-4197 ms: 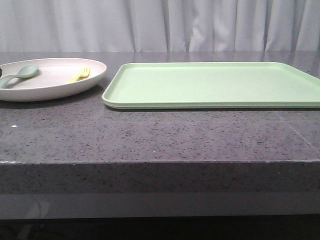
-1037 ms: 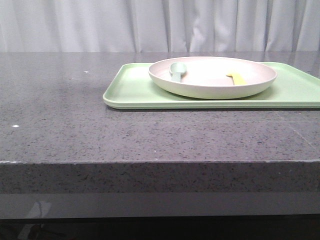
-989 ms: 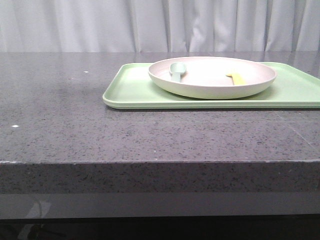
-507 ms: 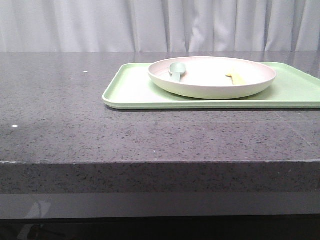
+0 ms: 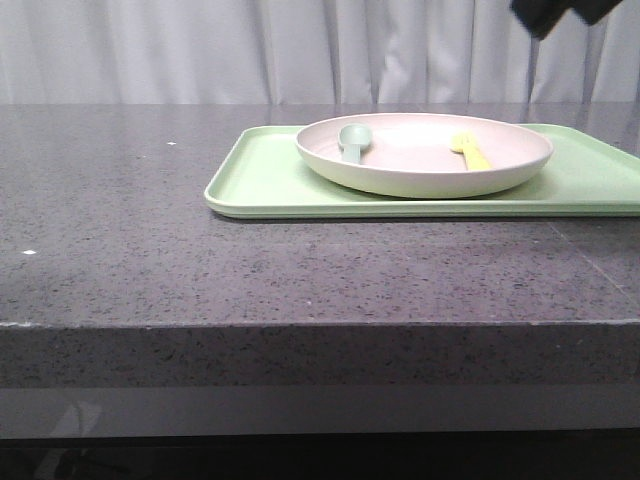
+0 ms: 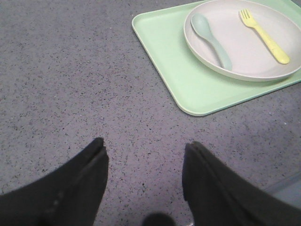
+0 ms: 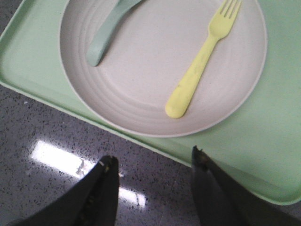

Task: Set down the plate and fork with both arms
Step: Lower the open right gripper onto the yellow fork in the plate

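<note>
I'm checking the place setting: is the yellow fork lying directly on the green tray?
No. The fork lies inside the plate, beside the spoon, and the plate sits on the tray.

I see a dark grey speckled stone counter (image 5: 300,270) with a thick front edge. Directly on it lies one thing, a flat rectangular light-green tray (image 5: 270,180) with rounded corners and a low raised rim. From my left hand (image 6: 145,160), whose fingers stand apart over bare stone, the tray lies well ahead. My right hand (image 7: 153,167) hovers just beside its near edge.
</note>
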`<state>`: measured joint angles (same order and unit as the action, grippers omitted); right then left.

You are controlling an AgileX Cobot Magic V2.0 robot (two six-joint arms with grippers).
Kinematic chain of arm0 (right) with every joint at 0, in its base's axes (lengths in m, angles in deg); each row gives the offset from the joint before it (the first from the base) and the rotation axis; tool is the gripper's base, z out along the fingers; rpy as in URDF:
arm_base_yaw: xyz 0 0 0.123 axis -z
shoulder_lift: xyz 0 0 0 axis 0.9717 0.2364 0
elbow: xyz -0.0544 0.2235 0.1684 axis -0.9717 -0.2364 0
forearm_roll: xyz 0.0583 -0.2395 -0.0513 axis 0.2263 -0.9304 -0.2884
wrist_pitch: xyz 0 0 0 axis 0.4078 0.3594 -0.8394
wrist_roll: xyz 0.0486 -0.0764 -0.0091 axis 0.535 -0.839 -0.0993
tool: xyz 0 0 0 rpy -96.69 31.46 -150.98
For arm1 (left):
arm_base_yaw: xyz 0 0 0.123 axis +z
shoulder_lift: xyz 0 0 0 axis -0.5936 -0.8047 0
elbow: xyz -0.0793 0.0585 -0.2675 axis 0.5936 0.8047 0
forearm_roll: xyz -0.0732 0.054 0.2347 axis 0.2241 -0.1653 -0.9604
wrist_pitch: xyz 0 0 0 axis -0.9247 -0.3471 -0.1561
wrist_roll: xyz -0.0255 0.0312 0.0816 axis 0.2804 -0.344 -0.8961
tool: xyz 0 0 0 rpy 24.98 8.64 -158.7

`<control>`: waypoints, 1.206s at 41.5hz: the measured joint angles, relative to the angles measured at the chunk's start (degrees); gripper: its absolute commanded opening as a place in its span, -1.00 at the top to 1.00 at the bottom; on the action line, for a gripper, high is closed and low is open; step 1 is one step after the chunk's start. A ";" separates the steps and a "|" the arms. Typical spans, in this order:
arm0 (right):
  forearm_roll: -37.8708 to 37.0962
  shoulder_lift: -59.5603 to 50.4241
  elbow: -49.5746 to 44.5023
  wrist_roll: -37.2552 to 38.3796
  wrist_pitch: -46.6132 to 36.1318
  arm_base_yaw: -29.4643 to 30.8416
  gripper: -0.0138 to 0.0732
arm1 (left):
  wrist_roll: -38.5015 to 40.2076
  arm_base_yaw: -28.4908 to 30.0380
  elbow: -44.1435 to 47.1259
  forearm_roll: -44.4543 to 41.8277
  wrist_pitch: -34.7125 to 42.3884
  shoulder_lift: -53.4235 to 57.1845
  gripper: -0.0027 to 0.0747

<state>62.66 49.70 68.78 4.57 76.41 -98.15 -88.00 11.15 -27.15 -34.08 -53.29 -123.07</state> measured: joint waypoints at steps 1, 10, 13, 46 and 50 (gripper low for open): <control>0.00 1.69 1.22 0.27 0.87 -0.02 -0.18 | 0.00 0.00 0.05 0.00 0.00 0.00 -0.02; 0.00 12.86 12.20 3.08 7.20 2.69 -0.18 | 0.00 0.00 0.13 0.00 0.00 0.00 -0.02; 0.00 15.90 14.92 4.12 8.70 3.89 -0.18 | 0.00 0.00 0.13 0.00 0.00 0.00 -0.02; 0.49 40.95 38.26 8.26 15.83 6.24 -0.18 | 0.00 0.00 0.13 0.00 0.00 0.00 -0.02; 0.75 41.63 38.37 8.64 15.94 7.02 -0.18 | 0.00 0.00 0.13 0.00 0.00 0.00 -0.02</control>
<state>63.41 91.33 107.15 13.21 92.35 -91.13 -88.00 11.15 -27.01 -34.08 -53.29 -123.07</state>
